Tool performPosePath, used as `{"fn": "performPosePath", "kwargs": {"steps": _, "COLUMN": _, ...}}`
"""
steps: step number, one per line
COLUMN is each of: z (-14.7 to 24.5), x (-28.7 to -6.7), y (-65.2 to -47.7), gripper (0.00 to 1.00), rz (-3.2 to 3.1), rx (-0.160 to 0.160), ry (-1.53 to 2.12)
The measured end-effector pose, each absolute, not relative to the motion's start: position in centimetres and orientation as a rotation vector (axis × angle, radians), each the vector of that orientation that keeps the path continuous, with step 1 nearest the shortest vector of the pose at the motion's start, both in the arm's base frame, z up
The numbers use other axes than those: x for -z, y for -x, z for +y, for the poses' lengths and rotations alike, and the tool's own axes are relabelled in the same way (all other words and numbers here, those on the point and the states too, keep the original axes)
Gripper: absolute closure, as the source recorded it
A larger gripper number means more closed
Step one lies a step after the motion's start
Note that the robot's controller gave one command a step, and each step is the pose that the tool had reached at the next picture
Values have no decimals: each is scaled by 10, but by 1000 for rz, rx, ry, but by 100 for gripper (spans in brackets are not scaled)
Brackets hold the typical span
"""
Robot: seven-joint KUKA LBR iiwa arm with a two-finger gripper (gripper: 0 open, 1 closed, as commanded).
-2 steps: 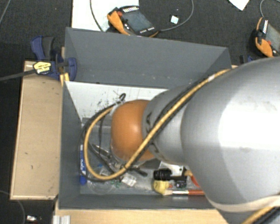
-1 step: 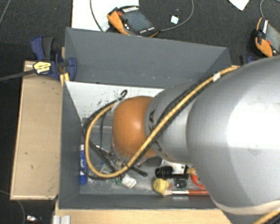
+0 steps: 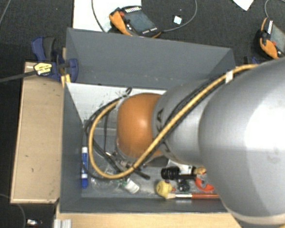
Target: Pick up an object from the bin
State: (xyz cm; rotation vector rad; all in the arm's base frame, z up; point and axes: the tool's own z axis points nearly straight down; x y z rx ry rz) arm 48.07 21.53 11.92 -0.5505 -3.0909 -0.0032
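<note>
My gripper (image 3: 121, 160) pokes out just below the orange dome on the wrist, low over the bin's front left part. Right under it lies a clear plastic piece with a green and white end (image 3: 127, 185). A blue marker (image 3: 83, 168) lies along the left wall, a short way to the gripper's left. A small yellow lump (image 3: 163, 188) rests to the right of the clear piece, near the front wall.
Further right along the front wall are a black cylindrical part (image 3: 171, 173), an orange-red piece (image 3: 204, 184) and a thin red stick (image 3: 197, 196). The arm and its yellow cable cover the bin's middle and right side.
</note>
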Motion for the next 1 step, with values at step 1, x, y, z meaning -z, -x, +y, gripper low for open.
{"fn": "performPosePath", "kwargs": {"steps": 1, "z": 216, "x": -144, "y": -482, "gripper": 100, "rz": -3096, "rx": 8, "ry": 547}}
